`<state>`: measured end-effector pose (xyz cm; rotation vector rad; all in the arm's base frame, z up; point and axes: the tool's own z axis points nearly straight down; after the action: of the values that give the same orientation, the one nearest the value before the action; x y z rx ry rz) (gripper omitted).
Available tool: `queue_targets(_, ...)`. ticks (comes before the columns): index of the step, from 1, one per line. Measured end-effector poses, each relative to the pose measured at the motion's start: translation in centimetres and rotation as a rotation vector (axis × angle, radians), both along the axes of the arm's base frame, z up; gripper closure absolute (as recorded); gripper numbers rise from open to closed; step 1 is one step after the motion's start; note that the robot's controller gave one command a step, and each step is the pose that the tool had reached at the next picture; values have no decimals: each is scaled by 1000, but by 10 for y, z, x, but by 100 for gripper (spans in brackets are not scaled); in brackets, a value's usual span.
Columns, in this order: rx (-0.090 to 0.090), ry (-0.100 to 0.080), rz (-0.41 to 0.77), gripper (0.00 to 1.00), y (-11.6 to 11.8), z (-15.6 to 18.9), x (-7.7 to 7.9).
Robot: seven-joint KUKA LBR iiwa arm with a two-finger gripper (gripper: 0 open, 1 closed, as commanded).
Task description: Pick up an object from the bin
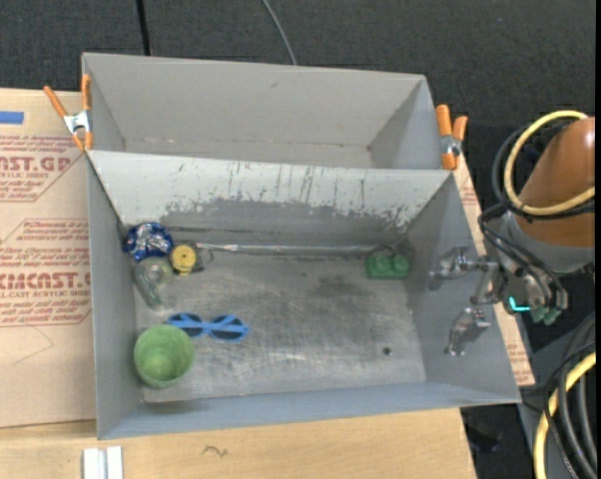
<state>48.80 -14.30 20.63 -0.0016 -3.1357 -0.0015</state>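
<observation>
My gripper [457, 300] hangs over the bin's sloping right wall, open, its two metal fingers [450, 265] far apart with nothing between them. Nearest to it is a small green block [387, 264], which lies on the bin floor by the back wall, a little to the gripper's left and apart from it.
The other things lie at the bin's left end. These are a blue crumpled piece [146, 239], a yellow round piece [184, 258], a clear small cup [153, 283], a blue flat looped thing [209, 326] and a green cup [163, 355].
</observation>
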Motion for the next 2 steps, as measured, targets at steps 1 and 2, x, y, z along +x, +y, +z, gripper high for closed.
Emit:
queue_targets(1, 3, 0, -118, 0, 79, -59, -9)
queue_targets(2, 3, -5, -28, 0, 148, -117, 37)
